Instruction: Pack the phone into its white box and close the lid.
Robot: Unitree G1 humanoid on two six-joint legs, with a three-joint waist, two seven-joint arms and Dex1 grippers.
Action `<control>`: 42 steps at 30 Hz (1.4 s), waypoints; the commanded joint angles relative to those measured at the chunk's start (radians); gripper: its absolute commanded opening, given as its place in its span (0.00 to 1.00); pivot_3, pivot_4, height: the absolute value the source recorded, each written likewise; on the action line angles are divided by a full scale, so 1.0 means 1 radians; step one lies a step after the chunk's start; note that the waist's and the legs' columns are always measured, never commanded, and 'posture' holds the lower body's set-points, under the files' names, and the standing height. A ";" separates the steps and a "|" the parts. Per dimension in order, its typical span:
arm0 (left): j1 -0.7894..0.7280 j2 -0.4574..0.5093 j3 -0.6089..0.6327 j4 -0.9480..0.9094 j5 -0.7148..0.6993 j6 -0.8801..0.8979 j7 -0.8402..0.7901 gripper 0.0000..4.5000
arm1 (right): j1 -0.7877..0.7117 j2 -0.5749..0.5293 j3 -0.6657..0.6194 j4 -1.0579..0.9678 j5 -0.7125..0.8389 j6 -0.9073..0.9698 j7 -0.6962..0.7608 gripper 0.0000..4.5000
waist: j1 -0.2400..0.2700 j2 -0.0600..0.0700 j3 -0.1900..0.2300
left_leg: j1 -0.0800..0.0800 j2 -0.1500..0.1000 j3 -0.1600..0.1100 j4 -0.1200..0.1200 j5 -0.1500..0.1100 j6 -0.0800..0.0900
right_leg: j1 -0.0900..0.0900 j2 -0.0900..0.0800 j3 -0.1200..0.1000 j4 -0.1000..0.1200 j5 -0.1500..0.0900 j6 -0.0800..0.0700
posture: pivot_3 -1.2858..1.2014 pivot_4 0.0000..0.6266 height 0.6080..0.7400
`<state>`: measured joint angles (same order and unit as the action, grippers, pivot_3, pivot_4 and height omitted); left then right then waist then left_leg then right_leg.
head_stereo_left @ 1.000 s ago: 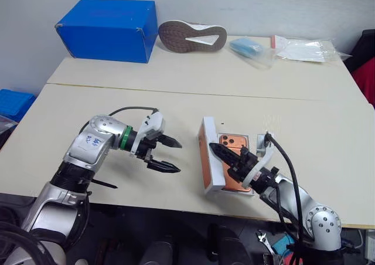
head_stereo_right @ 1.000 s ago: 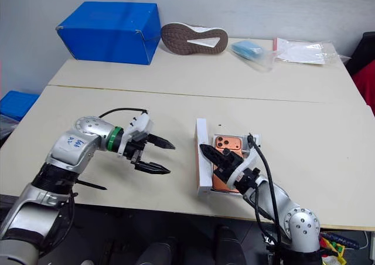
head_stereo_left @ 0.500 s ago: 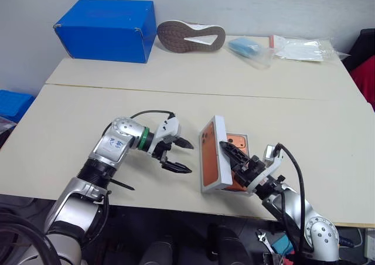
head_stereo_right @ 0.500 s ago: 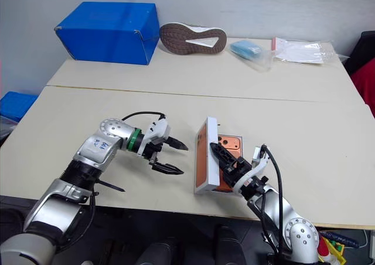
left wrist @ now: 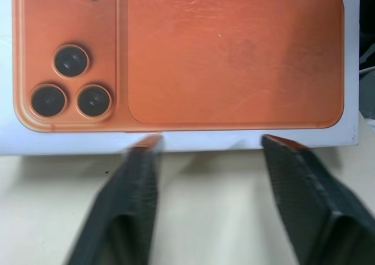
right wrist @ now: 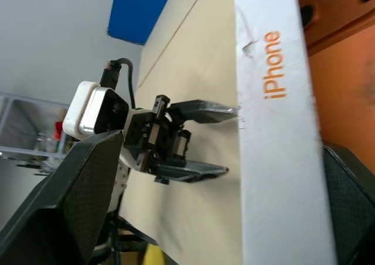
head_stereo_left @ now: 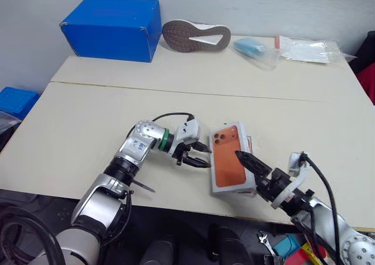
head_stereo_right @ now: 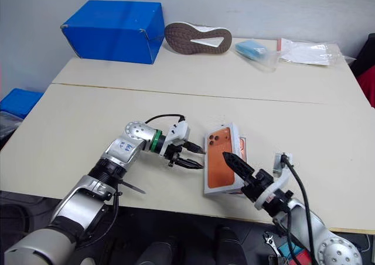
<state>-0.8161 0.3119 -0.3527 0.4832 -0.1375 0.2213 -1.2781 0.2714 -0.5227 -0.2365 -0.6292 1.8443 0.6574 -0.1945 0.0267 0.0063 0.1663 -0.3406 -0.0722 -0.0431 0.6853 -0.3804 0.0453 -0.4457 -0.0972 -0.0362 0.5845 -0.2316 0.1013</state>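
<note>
While the lid (head_stereo_left: 229,157), its printed orange phone picture facing up, lay over the white box (head_stereo_right: 242,149) near the table's (head_stereo_left: 88,118) near edge, the left tool (head_stereo_left: 198,155) stood half open with a fingertip at the lid's left side. The right tool (head_stereo_left: 249,159) hovered wide open and empty over the lid's near right corner. A good finish would be to steady that left side and press down evenly until the lid seated square.

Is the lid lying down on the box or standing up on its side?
Lying down. The lid rests almost flat, orange picture up. A strip of the phone peeks out beside it.
</note>
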 commanded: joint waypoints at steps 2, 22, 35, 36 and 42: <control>-0.034 -0.018 0.023 0.007 -0.003 -0.024 0.001 0.23 | 0.098 -0.092 -0.130 -0.071 0.034 0.012 0.081 0.99 | 0.002 0.000 0.000 | 0.000 0.000 0.000 0.000 0.000 0.000 | 0.000 0.000 0.000 0.000 0.000 0.000 | 0.52 0.24 1.00; -0.059 0.012 0.001 0.132 0.085 -0.115 -0.024 0.00 | 0.142 -0.563 0.076 -0.223 -1.070 -0.049 0.729 0.22 | 0.020 -0.004 0.001 | -0.003 -0.002 0.001 0.006 -0.002 0.005 | 0.001 0.003 -0.002 -0.001 0.001 0.001 | 0.52 0.24 1.00; -0.101 -0.094 0.012 0.204 0.104 -0.160 0.010 0.00 | 0.130 -0.459 0.179 -0.219 -1.270 -0.080 0.791 0.00 | 0.028 -0.004 0.001 | -0.011 -0.003 -0.003 0.017 -0.004 0.006 | -0.002 0.001 -0.011 -0.001 0.002 0.004 | 0.52 0.24 1.00; -0.103 -0.101 0.011 0.204 0.105 -0.162 0.010 0.00 | 0.139 -0.452 0.184 -0.213 -1.287 -0.088 0.793 0.00 | 0.028 -0.004 0.001 | -0.011 -0.003 -0.003 0.017 -0.004 0.006 | -0.002 0.001 -0.011 -0.001 0.002 0.004 | 0.52 0.24 1.00; -0.127 -0.142 0.013 0.232 0.117 -0.177 0.031 0.00 | 0.150 -0.378 0.208 -0.159 -1.378 -0.116 0.776 0.00 | 0.028 -0.004 0.001 | -0.011 -0.003 -0.003 0.018 -0.004 0.006 | -0.001 0.001 -0.012 -0.001 0.003 0.005 | 0.52 0.24 1.00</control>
<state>-0.9150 0.1778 -0.3543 0.7225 -0.0202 0.0573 -1.2527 0.4182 -0.9149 -0.0371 -0.7896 0.4891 0.5637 0.5852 0.0545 0.0020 0.1674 -0.3518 -0.0756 -0.0458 0.7030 -0.3846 0.0510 -0.4470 -0.0956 -0.0479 0.5839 -0.2289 0.1064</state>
